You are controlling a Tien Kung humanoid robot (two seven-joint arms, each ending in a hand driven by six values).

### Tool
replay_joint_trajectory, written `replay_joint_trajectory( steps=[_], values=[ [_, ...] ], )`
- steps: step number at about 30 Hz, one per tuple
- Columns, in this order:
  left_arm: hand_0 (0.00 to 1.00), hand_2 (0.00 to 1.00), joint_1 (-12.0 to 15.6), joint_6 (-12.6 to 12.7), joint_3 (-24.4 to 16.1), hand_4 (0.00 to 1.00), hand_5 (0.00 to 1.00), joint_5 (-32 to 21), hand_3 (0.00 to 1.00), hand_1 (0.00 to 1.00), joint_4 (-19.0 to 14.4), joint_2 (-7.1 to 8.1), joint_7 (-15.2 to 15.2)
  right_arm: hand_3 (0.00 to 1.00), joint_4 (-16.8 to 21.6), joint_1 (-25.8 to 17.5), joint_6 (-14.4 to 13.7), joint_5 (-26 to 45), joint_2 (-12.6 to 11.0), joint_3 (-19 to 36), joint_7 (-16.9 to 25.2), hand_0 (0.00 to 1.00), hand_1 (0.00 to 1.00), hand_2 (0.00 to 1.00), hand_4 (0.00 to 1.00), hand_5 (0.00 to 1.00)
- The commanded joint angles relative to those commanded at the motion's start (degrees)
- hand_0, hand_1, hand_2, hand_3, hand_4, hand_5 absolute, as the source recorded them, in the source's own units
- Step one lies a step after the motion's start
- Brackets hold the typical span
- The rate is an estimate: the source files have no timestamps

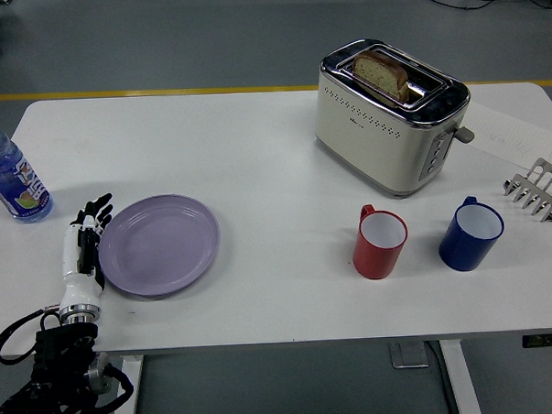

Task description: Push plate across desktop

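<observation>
A lilac plate (159, 244) lies flat on the white table (255, 153) at the left. My left hand (83, 245) lies on the table with its fingers open and spread, its side against the plate's left rim. It holds nothing. My right hand is out of view.
A water bottle (9, 179) stands at the far left. A toaster (389, 115) with a bread slice stands at the back right. A red mug (380, 242) and a blue mug (470, 233) stand right of centre. A metal rack (537, 189) lies at the right edge.
</observation>
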Motion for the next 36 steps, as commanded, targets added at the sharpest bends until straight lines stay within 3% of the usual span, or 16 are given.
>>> replay_joint_trajectory(
  steps=[36],
  values=[
    [0.852,0.877,-3.8,1.3,14.8,0.466,0.998,-6.8,0.741,0.859,-0.9,0.42,0.0,0.541,0.0,-0.1,-0.2,1.4,-0.1,-1.3,0.3,0.514,0.482,0.583,0.144,0.265]
  ],
)
